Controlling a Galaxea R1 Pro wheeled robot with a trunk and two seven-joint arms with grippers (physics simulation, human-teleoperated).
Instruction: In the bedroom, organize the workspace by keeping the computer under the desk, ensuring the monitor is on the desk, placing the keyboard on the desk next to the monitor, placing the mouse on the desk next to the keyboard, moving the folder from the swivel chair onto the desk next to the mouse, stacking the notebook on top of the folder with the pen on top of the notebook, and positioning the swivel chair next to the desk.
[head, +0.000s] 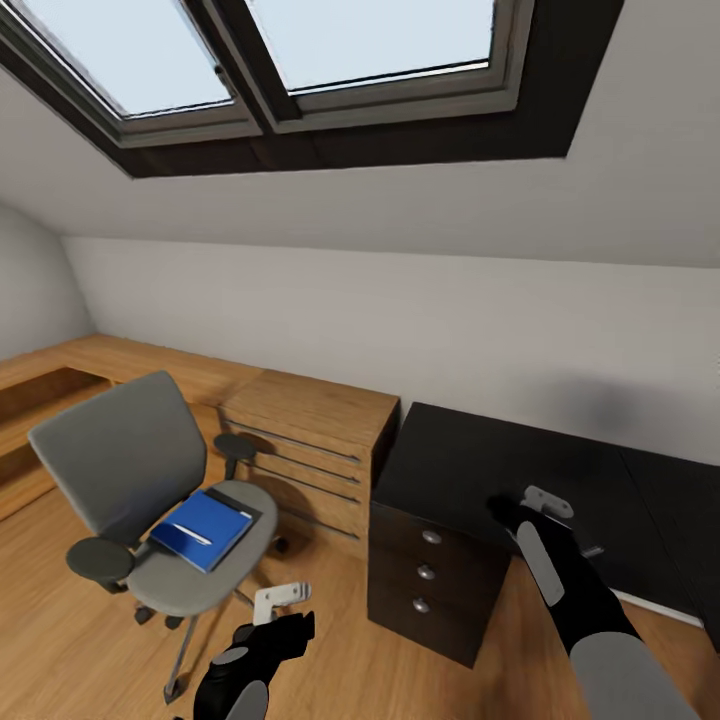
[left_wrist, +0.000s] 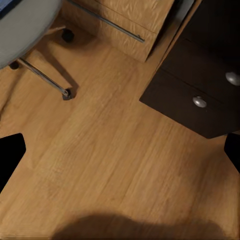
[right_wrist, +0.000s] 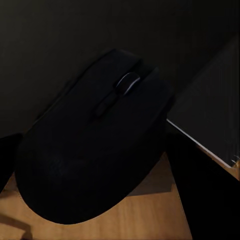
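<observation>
The mouse is gripped between the right gripper's fingers above the desk. The left gripper is spread, unladen. The folder lies on the swivel chair. No lettering is legible.

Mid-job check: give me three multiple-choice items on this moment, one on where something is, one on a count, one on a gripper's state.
1. Where is the folder?
A. on the swivel chair seat
B. on the desk
C. on the floor

2. How many round silver knobs show on the desk pedestal in the head view?
A. one
B. three
C. five

3. What is the right gripper doing?
A. hanging open
B. holding a pen
C. holding the mouse

Answers:
1 A, it lies on the swivel chair seat.
2 B, one per drawer.
3 C, the mouse sits between the fingers.
</observation>
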